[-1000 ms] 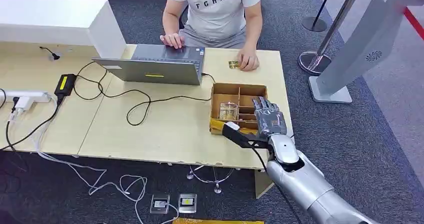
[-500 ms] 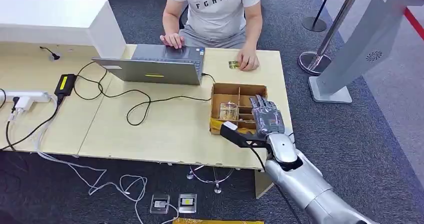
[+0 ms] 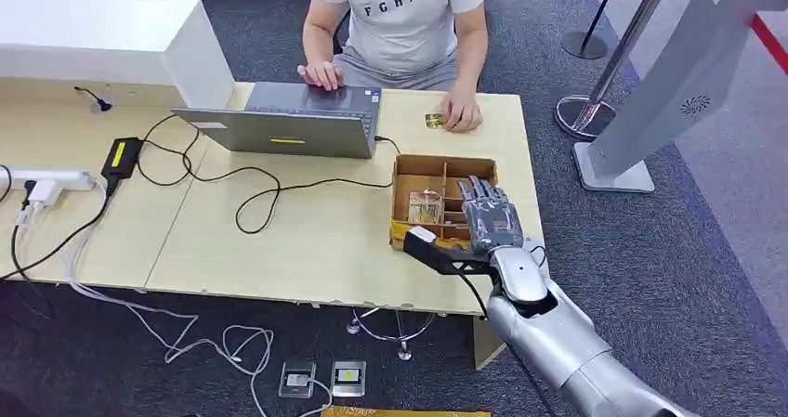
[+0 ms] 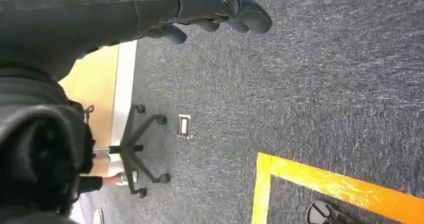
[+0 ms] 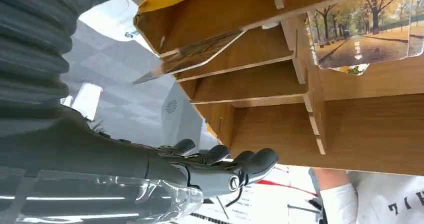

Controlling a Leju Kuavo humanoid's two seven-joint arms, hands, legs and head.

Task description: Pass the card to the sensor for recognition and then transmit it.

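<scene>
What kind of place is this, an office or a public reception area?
Probably a reception or check-in desk indoors: a person sits at a laptop on a wooden table, grey carpet covers the floor, and a queue barrier post stands beside a grey kiosk.

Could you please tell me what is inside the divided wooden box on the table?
A card with an autumn tree picture stands in one compartment of the box; the right hand covers the compartments beneath it.

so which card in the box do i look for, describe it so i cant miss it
Start at the wooden table, then find the brown divided box by its right edge, right of the laptop. The card stands in the box's left compartment; it shows autumn trees, and one of the slots beside it holds another card.
</scene>
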